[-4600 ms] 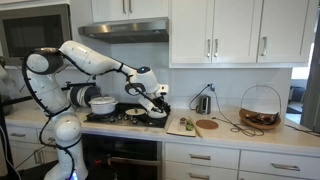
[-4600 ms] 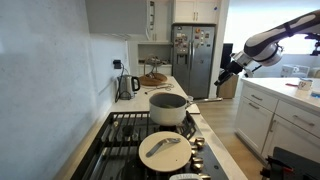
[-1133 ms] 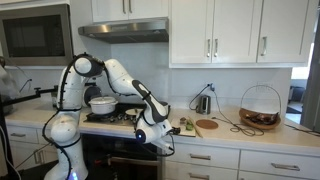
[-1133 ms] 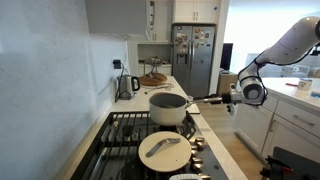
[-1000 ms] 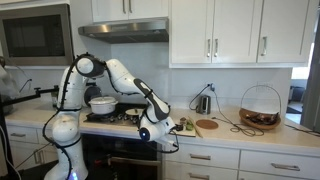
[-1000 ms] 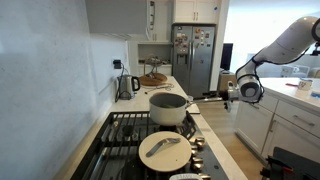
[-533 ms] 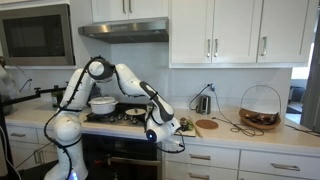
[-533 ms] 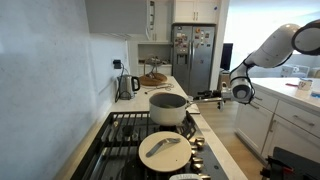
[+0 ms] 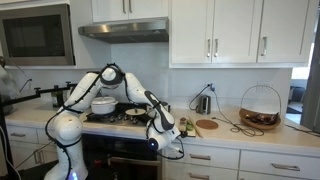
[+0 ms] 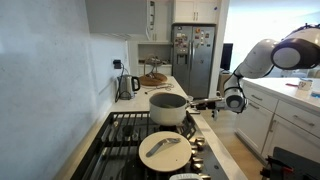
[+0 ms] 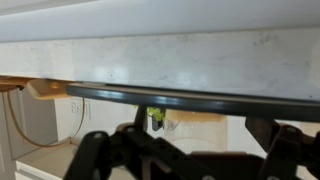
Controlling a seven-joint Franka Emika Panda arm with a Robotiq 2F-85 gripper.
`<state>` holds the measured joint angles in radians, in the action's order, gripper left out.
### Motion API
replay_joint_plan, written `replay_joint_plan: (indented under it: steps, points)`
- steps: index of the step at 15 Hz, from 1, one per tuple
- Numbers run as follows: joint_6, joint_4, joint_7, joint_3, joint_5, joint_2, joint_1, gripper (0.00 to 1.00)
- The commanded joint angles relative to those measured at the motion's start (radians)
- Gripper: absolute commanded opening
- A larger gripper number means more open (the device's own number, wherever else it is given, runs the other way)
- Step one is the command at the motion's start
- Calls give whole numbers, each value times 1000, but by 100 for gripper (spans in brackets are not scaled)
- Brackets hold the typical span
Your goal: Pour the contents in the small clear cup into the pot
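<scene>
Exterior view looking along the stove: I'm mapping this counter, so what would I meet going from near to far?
White lidded pot → silver-grey pot → metal kettle → basket → fridge.

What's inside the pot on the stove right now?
In an exterior view the pot shows a pale rim and a dark inside, with nothing rising above the rim. Its near wall covers the bottom, so any contents there cannot be seen.
</scene>
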<state>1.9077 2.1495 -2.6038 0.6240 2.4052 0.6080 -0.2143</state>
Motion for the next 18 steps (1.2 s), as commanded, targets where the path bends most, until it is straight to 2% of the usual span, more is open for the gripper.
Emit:
replay_joint_plan:
  steps: [1,7,15,16,17,18]
  points:
    - [-53,-63,0,53,86,86,-49,100]
    - [-70,-126,0,45,166,151,-45,100]
    - [-65,-128,4,29,143,128,-32,100]
    - [-68,-127,4,28,146,127,-31,75]
    - [-68,-127,5,28,146,126,-31,74]
    - [-67,-127,6,28,145,126,-30,66]
